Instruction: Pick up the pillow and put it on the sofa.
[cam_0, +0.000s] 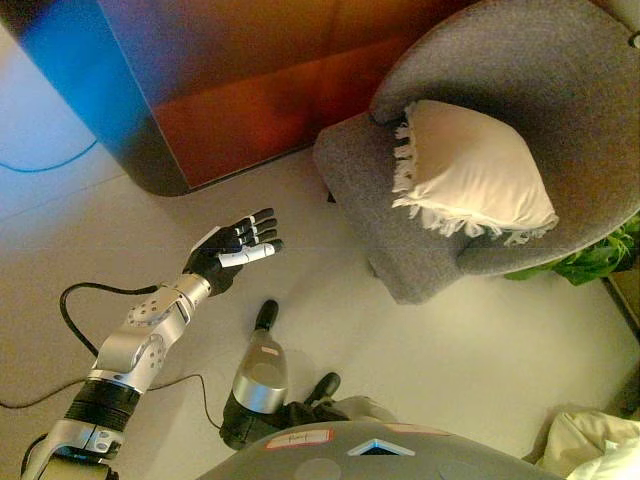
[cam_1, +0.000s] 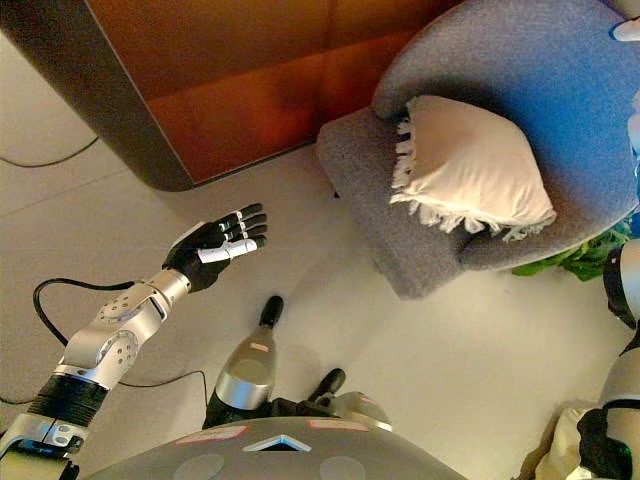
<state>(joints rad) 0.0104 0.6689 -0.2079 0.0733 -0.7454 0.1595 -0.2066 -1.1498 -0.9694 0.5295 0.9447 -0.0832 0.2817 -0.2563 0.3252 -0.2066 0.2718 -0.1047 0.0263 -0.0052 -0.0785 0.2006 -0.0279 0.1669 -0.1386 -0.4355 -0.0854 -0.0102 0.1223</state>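
A cream pillow (cam_0: 470, 170) with a fringed edge lies on the seat of a grey sofa chair (cam_0: 360, 165) at the upper right, leaning against its curved back. My left hand (cam_0: 235, 250) is open, fingers straight, held over the floor to the left of the sofa and well apart from the pillow. It holds nothing. Only part of my right arm (cam_1: 625, 285) shows at the right edge of the right eye view; the hand itself is out of view.
A large wooden cabinet (cam_0: 250, 90) with a dark rounded corner stands at the back left. A green plant (cam_0: 600, 255) sits beside the sofa on the right. A cream cloth or cushion (cam_0: 590, 440) lies at the lower right on the light floor (cam_0: 450, 360).
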